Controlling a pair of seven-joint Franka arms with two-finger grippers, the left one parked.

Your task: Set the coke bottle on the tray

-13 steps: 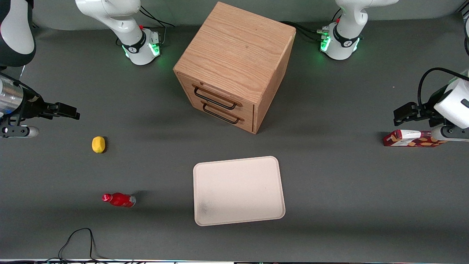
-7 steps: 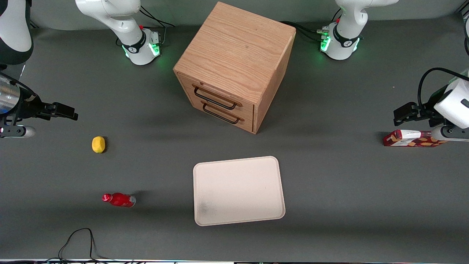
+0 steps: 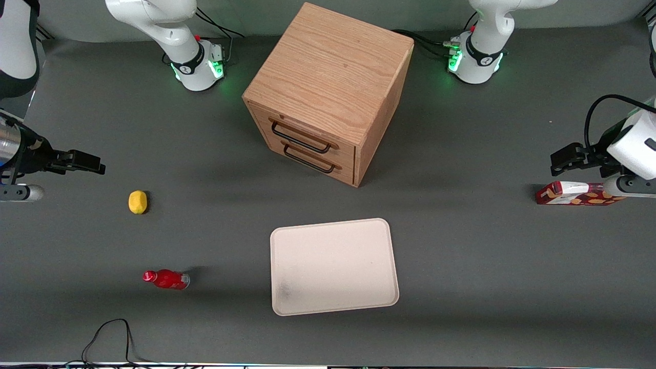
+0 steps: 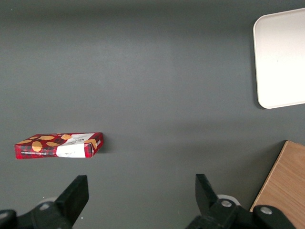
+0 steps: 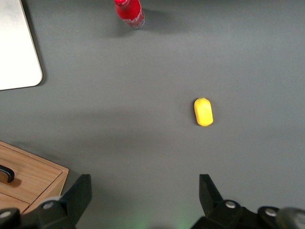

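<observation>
My gripper (image 3: 97,166) has slid back slightly toward the working arm's end, fingers spread wide and empty. From it, the coke bottle (image 3: 166,279) lies around five o'clock, nearer the front camera, its long axis pointing at the tray (image 3: 333,266).

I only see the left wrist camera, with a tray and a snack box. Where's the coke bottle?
Observer: The bottle is on the table toward the working arm's end, apart from the tray.
Operator: Is anything near it?
Observer: A lemon sits farther from the front camera than the bottle, not touching it.
Operator: Has the gripper got the bottle?
Observer: No. The gripper is open and empty, above the table and farther from the front camera than the lemon.
</observation>
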